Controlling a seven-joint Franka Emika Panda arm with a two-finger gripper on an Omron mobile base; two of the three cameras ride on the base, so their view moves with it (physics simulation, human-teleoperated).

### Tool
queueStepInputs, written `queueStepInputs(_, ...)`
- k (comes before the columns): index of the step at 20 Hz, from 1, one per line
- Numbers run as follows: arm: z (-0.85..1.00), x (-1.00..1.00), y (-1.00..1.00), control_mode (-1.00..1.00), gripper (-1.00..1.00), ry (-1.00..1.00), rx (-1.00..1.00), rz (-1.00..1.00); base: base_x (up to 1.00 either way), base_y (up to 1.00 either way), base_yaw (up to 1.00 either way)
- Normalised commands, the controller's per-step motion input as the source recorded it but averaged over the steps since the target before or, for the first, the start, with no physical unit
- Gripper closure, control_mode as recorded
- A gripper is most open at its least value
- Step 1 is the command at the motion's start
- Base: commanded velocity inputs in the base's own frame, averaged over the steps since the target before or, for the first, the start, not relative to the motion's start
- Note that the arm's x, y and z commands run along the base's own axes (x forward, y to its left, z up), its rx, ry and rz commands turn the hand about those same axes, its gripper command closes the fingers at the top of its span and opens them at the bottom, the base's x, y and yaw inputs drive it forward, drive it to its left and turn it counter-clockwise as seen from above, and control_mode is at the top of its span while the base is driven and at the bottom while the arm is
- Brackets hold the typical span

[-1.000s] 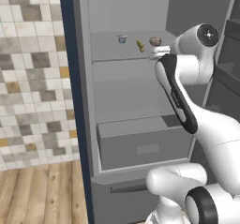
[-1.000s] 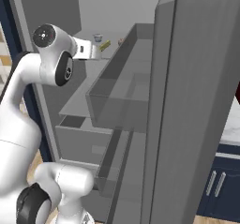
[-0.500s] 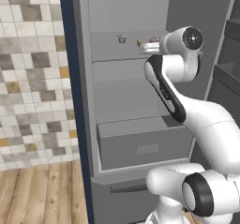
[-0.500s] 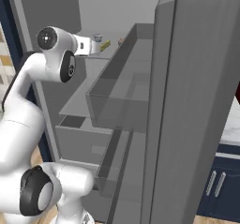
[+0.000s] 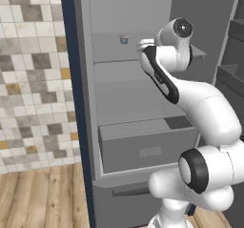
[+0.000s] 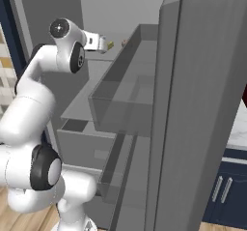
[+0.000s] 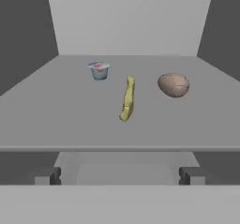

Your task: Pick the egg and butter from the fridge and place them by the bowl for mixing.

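The fridge point(image 5: 143, 146) stands open. On its upper shelf point(image 7: 56, 120) lie the thin yellow-green butter point(image 7: 127, 99) in the middle and the brownish egg point(image 7: 173, 85) to its right. My gripper point(image 7: 119, 176) is open and empty, level with the shelf's front edge, with the butter straight ahead between the two fingertips point(image 7: 47, 175). From the right base view the gripper point(image 6: 104, 44) hangs just short of the butter point(image 6: 110, 45). In the left base view the hand point(image 5: 145, 44) is largely hidden behind my own arm. The bowl is out of view.
A small pale cup point(image 7: 99, 70) stands left of the butter, farther back on the shelf point(image 5: 124, 39). The fridge door point(image 6: 202, 104) with its shelves juts out on the right. A wide drawer point(image 5: 147, 148) sits below. The navy side panel point(image 5: 71, 79) borders the left.
The hand has swung left and reached closer to the upper shelf's front edge. The jaws have stayed open, and the things on the shelf have not moved.
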Motion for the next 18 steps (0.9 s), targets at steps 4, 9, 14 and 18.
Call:
queueStepInputs(4,-0.25,0.36,0.0,-1.0,-1.0,0.0,0.0,0.0,0.0,0.0,0.0)
queueStepInputs(9,-0.1,0.52,-0.01,-1.0,-1.0,0.0,0.04,0.0,0.0,0.0,0.0)
queueStepInputs(14,-0.01,0.44,-0.04,-1.0,-1.0,0.11,0.06,0.0,0.0,0.0,0.0)
queueStepInputs(18,-0.04,0.37,-0.06,-1.0,-1.0,0.03,0.03,0.0,0.0,0.0,0.0)
